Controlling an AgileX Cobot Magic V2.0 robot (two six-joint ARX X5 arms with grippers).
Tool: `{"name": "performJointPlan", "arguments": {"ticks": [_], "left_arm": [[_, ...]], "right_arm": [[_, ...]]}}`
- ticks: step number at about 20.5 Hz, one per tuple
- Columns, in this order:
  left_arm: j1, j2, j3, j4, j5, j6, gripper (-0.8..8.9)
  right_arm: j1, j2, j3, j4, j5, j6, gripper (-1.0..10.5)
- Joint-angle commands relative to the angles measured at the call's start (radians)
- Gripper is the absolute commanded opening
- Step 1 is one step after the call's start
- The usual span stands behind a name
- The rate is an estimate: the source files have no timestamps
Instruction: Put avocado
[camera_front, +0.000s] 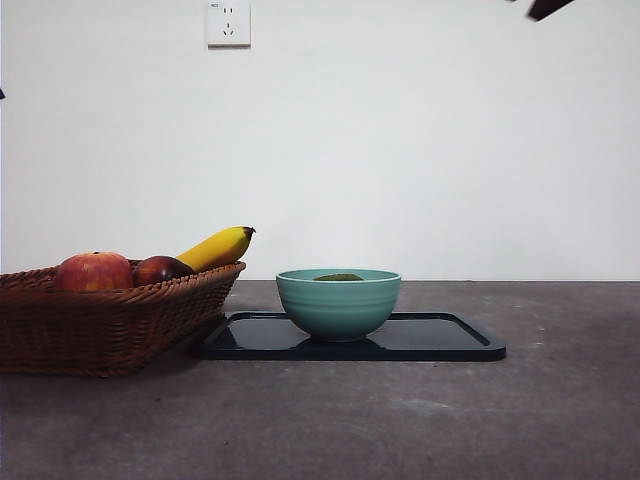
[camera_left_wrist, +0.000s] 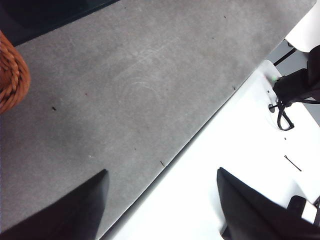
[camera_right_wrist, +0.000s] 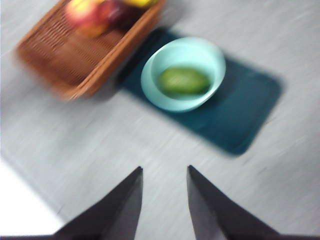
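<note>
The right wrist view is blurred. The right gripper (camera_right_wrist: 164, 200) hangs high above the grey bench (camera_right_wrist: 125, 145), its two black jaws parted by a narrow gap with nothing between them. Well clear of the jaws, a pale teal bowl (camera_right_wrist: 212, 60) stands on a dark tray (camera_right_wrist: 250, 110), toward the tray's end nearest the basket. The avocado (camera_right_wrist: 183, 81) lies inside the bowl, dull green and oval. At about ten o'clock from the bowl sits a brown wicker basket (camera_right_wrist: 70, 60), just beside the tray, holding a red-yellow apple (camera_right_wrist: 82, 12) and a dark red fruit (camera_right_wrist: 116, 12).
</note>
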Motion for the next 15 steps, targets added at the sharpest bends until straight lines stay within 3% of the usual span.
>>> {"name": "performJointPlan", "arguments": {"ticks": [1, 7, 15], "left_arm": [[-0.005, 0.005, 0.008, 0.005, 0.005, 0.012, 3.43], [-0.005, 0.005, 0.008, 0.005, 0.005, 0.012, 3.43], [-0.005, 0.005, 0.008, 0.004, 0.005, 0.011, 3.43]], "right_arm": [[0.034, -0.116, -0.092, 0.011, -0.052, 0.013, 1.4], [0.095, -0.315, -0.274, 0.01, -0.138, 0.028, 1.4], [0.096, -0.333, -0.301, 0.012, -0.15, 0.037, 1.4]]}}
